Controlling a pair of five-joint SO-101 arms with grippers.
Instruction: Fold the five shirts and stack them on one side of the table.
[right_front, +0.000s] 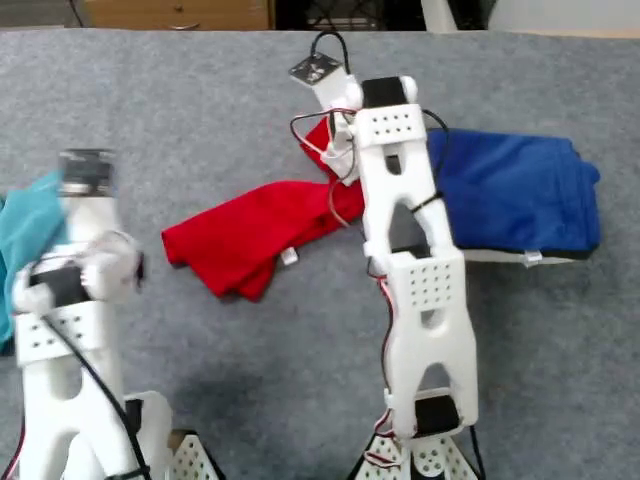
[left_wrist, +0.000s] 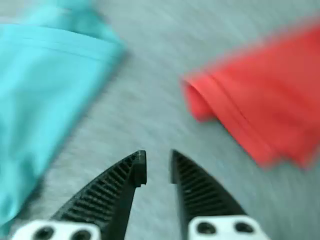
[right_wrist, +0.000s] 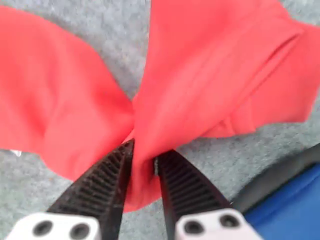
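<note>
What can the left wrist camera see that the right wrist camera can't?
Left wrist camera alone: a turquoise shirt lying on the grey table, and the left pincer open above bare table, holding nothing. Right wrist camera alone: a corner of a blue shirt, and the right pincer shut on a bunched fold of the red shirt. Both: the red shirt and the grey table.
</note>
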